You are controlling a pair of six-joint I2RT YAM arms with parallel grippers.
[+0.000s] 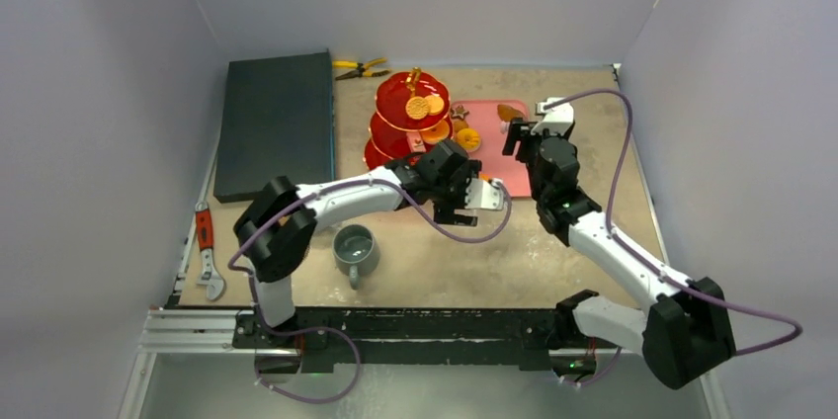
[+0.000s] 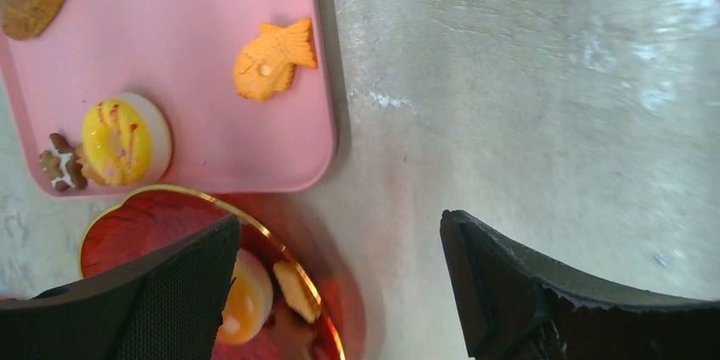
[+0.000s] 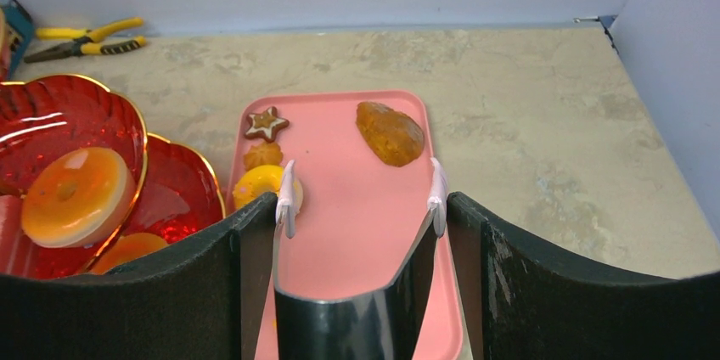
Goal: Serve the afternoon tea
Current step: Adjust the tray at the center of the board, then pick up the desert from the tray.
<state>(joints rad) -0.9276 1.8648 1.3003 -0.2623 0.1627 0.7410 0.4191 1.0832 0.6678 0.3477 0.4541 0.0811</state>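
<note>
My left gripper (image 2: 340, 233): jaws apart, empty. My right gripper (image 3: 361, 200): clamped on tongs (image 3: 340, 326), tongs empty. Stand (image 1: 393, 95) part-loaded; pastries (image 2: 273, 59) left on tray (image 3: 357, 165); grey mug (image 1: 355, 249) judged unserved.

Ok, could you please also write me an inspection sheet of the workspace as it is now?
Surface: beige mottled table, pale scuff marks.
Job's things: red three-tier stand with biscuits on its plates; pink tray beside it holding star biscuit, amber pastry, fish biscuit, yellow doughnut; grey mug upright near the left arm.
Clutter: yellow-handled pliers and dark slab at the back; red-handled wrench at the left edge.
Grippers: left gripper open, empty; right gripper holding metal tongs over the tray.
Cables: purple cables loop along both arms.
Surroundings: plain grey walls on three sides.
</note>
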